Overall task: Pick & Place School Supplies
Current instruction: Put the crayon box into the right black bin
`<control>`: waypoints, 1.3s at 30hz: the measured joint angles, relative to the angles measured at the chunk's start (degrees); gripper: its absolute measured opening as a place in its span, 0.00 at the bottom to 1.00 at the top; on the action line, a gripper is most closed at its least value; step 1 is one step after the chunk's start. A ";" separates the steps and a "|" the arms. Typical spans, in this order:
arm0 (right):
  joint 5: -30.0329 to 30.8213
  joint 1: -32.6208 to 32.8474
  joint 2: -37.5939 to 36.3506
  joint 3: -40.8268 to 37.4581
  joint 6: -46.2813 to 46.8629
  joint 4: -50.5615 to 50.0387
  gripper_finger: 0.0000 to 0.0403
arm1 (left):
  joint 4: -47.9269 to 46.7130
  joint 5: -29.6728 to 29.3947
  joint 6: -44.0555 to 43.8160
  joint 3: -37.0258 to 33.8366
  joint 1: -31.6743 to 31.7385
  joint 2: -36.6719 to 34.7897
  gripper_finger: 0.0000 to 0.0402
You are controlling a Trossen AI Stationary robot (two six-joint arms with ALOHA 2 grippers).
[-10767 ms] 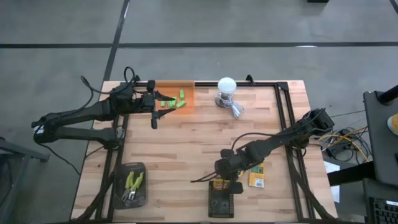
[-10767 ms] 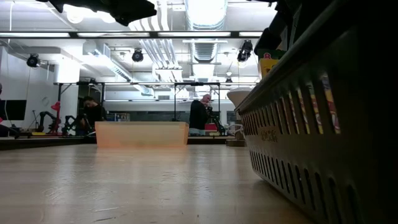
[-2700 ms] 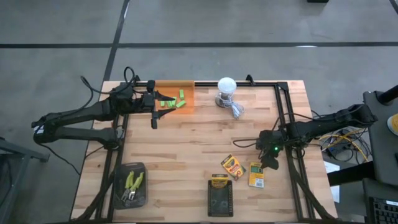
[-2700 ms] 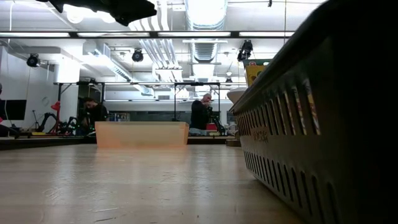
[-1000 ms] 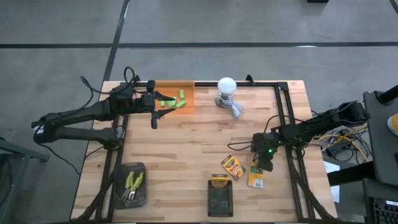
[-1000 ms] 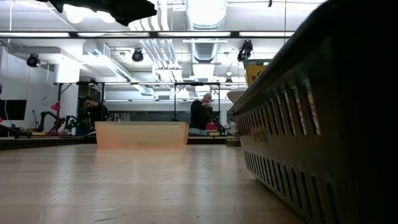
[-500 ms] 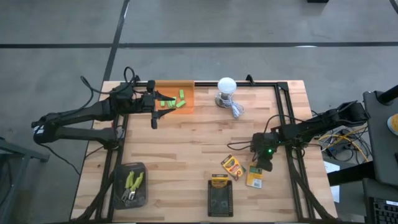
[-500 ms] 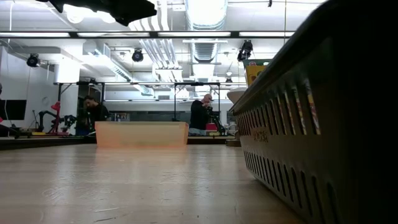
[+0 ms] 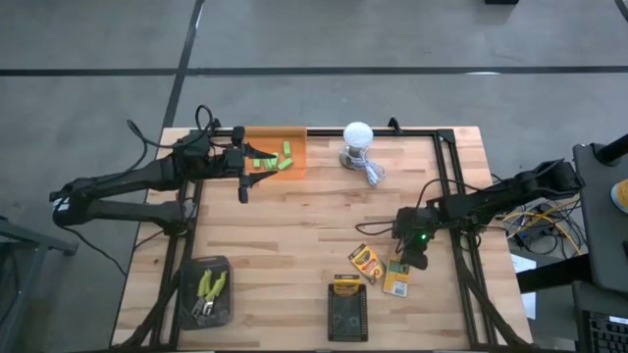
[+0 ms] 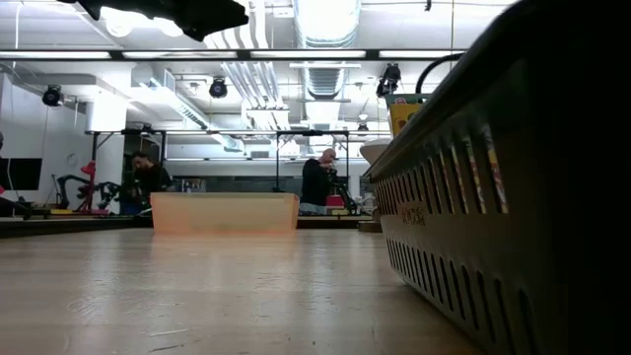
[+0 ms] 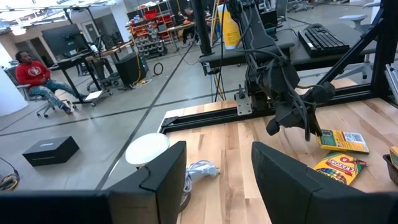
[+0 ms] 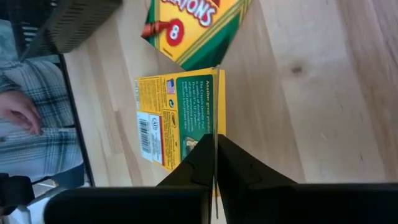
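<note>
1. Lying flat on the wooden table (image 9: 294,226), the crayon box (image 9: 395,279) rests just beside the right gripper (image 9: 416,257), whose fingers are pressed together on its thin edge.
2. I judge it light, stiff and thin, so its long edges give the best hold.
3. Left gripper (image 9: 243,181), well apart from this box, is spread and empty near the orange tray (image 9: 299,147).
4. Smooth wood may let it slide; a workshop with seated people lies beyond.

Five green blocks (image 9: 270,161) lay in the orange tray (image 9: 297,136) at eleven o'clock. Two plier-like tools (image 9: 207,290) sat at seven o'clock. Three crayon boxes (image 9: 368,263) clustered around five o'clock. One white bulb (image 9: 357,134) stood at twelve.
</note>
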 joint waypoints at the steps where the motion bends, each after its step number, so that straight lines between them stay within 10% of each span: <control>1: -0.01 0.00 -0.21 0.23 0.06 -0.21 0.02 | 0.00 -0.01 0.00 0.00 0.00 0.01 0.47; 13: -0.04 0.00 -6.87 11.34 -4.73 -21.98 0.02 | 0.02 0.00 0.00 0.00 0.00 0.01 0.47; 39: 5.63 7.01 -6.43 43.75 -9.74 -17.93 0.02 | -0.01 -0.01 0.00 0.00 0.00 0.01 0.47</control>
